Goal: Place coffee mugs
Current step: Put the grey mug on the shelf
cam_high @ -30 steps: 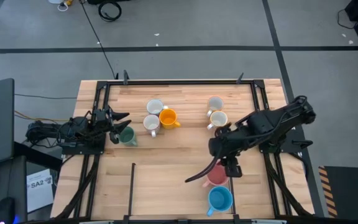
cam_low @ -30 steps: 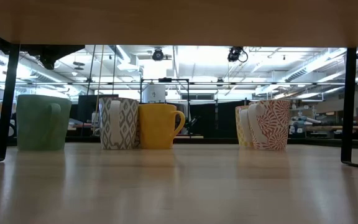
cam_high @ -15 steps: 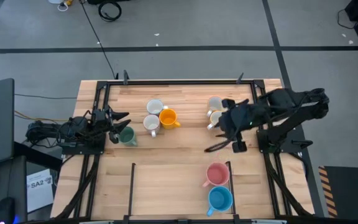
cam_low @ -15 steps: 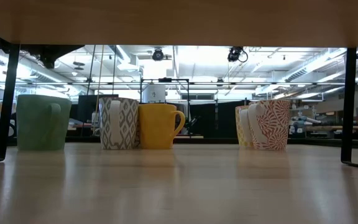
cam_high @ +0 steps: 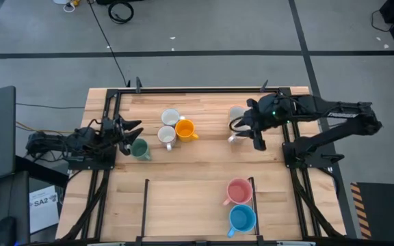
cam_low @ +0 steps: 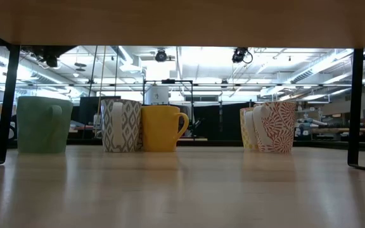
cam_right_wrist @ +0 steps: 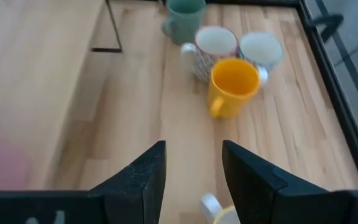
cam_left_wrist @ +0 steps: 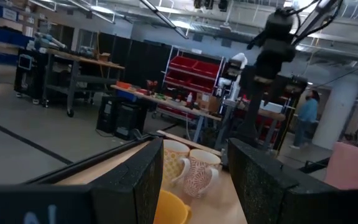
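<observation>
The right end effector (cam_high: pixel 241 128) hovers over the 2 mugs at the counter's (cam_high: pixel 197 178) far right, its fingers (cam_right_wrist: pixel 143 180) spread and holding nothing. One of those mugs (cam_high: pixel 236 113) shows beside the arm; the other is mostly hidden beneath it. In the low view they stand touching, a cream mug (cam_low: pixel 248 128) and a red-patterned mug (cam_low: pixel 276 126).

The left end effector (cam_high: pixel 130 134) rests at the counter's left edge, fingers (cam_left_wrist: pixel 135 180) spread, empty, just beside the green mug (cam_high: pixel 139 148).

Near the middle stand 2 white mugs (cam_high: pixel 170 117) (cam_high: pixel 166 135) and the orange mug (cam_high: pixel 185 129), clustered together. The pink mug (cam_high: pixel 239 191) and blue mug (cam_high: pixel 241 219) sit at the near edge, close together.
</observation>
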`<state>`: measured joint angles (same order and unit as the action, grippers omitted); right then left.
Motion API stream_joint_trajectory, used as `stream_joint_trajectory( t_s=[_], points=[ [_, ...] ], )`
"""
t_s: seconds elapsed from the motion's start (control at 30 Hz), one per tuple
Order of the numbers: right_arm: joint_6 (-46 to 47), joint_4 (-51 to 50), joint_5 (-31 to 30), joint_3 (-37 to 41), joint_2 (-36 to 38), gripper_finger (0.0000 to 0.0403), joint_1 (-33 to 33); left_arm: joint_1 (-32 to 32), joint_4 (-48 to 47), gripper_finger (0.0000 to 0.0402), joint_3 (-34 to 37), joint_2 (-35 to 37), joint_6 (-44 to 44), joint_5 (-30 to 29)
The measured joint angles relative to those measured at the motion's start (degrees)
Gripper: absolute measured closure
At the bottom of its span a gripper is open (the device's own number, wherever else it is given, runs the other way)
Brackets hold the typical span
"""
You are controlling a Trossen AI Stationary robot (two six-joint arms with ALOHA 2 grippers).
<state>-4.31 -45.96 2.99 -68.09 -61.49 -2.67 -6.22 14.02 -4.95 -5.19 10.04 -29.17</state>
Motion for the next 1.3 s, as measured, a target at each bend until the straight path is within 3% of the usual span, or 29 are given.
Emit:
stream_joint_trajectory(
  t_s=[0.2, 0.4, 0.6, 0.83, 1.03, 1.3],
  points=[
    [0.0, 4.4, 1.8, 8.7, 5.6, 0.024, -5.1, 0.0, 3.8, 0.0216, -1.3, -8.4, 1.4, 0.0],
    [-0.7, 7.9, 1.8, 14.2, 8.9, 0.024, -8.9, 0.1, 1.8, 0.0216, -9.7, -18.9, 1.7, -0.2],
    [-0.8, 9.0, 1.8, 17.1, 9.4, 0.024, -10.8, 0.8, -12.5, 0.0216, -23.1, -30.1, 4.6, -1.1],
    [-0.6, 9.1, 1.9, 17.5, 8.2, 0.0241, -11.2, 7.3, -38.6, 0.0216, -39.5, -42.6, 11.7, -0.8],
    [-0.4, 9.2, 3.0, 17.5, 8.2, 0.0241, -11.2, 15.5, -53.8, 0.0216, -48.8, -52.3, 16.8, 8.6],
    [-0.4, 9.3, 3.1, 17.5, 8.2, 0.0241, -11.2, 22.6, -55.9, 0.0216, -50.7, -63.1, 16.5, 21.3]
  ],
)
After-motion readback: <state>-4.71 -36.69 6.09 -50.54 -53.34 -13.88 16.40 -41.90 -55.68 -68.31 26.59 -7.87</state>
